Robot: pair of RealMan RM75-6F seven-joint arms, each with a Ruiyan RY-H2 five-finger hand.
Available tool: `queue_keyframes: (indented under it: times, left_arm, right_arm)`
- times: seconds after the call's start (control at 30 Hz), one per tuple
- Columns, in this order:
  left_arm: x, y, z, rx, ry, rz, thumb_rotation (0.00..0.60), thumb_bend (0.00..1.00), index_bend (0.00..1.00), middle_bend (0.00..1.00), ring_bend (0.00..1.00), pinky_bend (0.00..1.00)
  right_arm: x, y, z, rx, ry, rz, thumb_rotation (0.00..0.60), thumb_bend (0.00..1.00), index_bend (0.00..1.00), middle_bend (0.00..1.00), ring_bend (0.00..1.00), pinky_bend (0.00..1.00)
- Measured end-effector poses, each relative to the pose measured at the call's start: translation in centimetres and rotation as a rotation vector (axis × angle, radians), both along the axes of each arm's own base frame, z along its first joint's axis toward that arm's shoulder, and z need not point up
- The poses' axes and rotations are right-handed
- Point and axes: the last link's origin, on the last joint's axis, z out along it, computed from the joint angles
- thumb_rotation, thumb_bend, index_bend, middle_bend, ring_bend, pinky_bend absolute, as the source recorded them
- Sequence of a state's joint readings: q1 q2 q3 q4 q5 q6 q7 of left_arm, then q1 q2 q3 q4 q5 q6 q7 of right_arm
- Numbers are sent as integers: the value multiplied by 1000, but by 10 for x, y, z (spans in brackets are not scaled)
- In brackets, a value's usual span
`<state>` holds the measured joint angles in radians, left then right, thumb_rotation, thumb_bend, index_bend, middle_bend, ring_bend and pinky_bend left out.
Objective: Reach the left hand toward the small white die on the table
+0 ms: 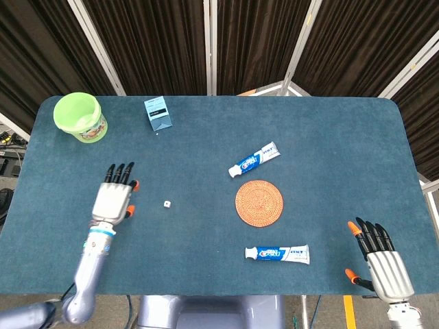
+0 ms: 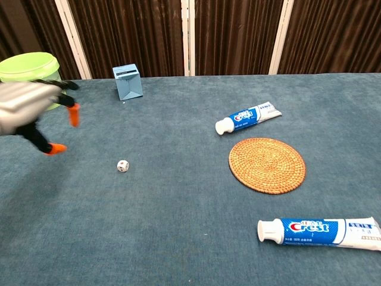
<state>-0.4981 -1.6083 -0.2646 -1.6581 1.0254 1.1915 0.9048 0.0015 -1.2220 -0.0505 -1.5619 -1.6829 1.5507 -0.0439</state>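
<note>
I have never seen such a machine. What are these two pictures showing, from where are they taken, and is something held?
This is a robot with two arms, each ending in a robot hand with fingers. One picture looks down from its head, the other looks forward from its chest.

On the blue cloth table lie a small white die, a round woven orange coaster, two white-and-blue toothpaste tubes, a light green plastic bucket and a small blue box.

The left robot hand is open beside the die, not touching it. The right robot hand is open at the table's near edge. Nothing is held.
</note>
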Motion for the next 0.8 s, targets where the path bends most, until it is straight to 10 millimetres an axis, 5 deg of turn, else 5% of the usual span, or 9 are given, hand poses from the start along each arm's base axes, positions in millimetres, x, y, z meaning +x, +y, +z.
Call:
queue_keyframes:
  times: [0.3,0.8]
  left_arm:
    - [27,12,-41,-73,55,-8,600,332,418,0,0,0]
    - [36,22,-70,-124,70,33,600,332,430,0,0,0]
  right_arm:
    - [2,0,6,-5,-26,4,600,69,0,0,0,0]
    - [2,-2,9,-2,-41,-1,600,68,0,0,0,0]
